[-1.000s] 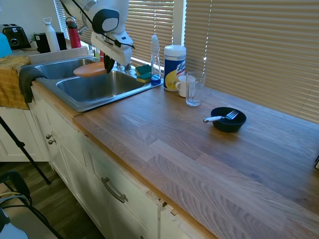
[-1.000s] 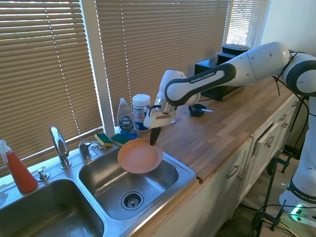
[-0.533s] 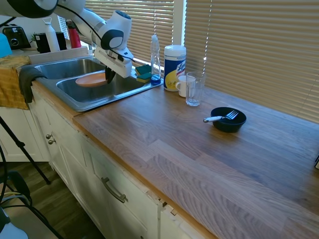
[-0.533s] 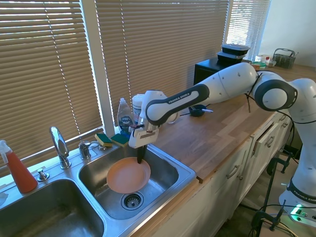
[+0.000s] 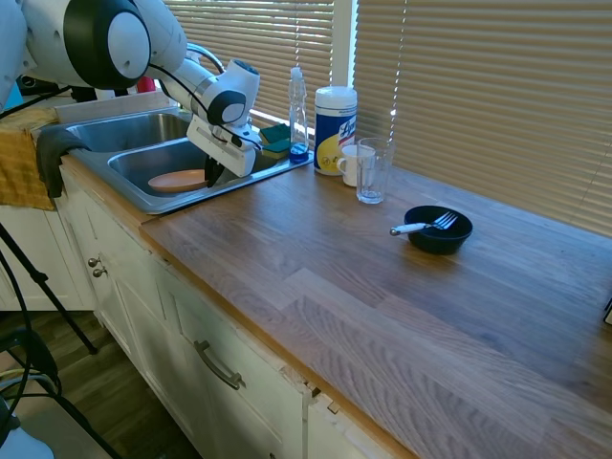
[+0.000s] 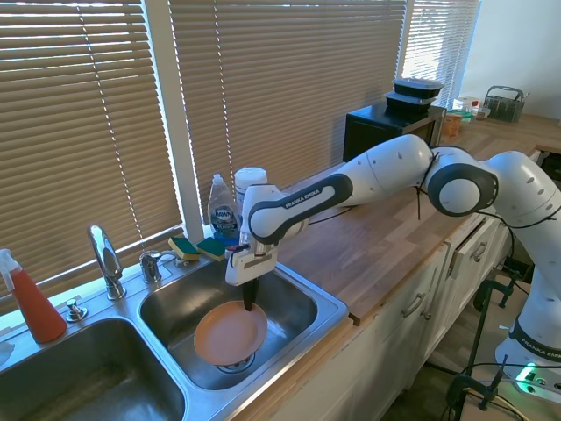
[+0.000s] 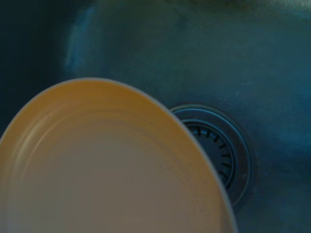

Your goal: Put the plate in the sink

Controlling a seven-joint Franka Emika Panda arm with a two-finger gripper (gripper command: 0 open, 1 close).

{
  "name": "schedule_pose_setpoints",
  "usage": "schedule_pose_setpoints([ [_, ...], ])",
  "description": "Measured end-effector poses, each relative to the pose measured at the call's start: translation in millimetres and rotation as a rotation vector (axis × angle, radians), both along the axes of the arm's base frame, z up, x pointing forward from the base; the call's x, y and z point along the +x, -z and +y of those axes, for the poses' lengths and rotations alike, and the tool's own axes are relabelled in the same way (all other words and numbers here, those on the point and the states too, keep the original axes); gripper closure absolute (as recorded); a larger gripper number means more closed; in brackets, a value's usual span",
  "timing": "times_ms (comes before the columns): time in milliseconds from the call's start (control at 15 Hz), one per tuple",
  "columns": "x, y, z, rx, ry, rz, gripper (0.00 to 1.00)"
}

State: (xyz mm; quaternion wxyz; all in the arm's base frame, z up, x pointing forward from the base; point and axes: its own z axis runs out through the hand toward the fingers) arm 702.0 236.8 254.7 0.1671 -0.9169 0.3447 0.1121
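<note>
Low over the drain (image 6: pixel 235 361) of the sink (image 6: pixel 329 309), in the basin nearer the counter, the plate (image 6: pixel 230 333) hung nearly level, pinched at its far rim by the closed gripper (image 6: pixel 249 303), presumably held there so its release would be gentle.

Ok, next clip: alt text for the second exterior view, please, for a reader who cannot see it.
A white robot arm reaches down into the sink's right-hand basin, its fingers pinching the rim of a salmon-orange plate that partly covers the drain. A chrome faucet, sponges and a dish soap bottle line the back edge, below closed window blinds.
</note>
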Motion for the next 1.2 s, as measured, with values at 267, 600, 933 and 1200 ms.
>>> schedule_pose_setpoints([
  [267, 13.1, 1.7, 1.5, -0.006, 0.005, 0.005, 0.00],
  [600, 19.1, -10.1, 1.9, -0.012, 0.008, -0.003, 0.00],
  [933, 14.6, -50.9, 9.0, -0.008, 0.015, -0.032, 0.00],
  [1200, -1.6, -89.7, 9.8, -0.012, 0.028, -0.046, 0.00],
])
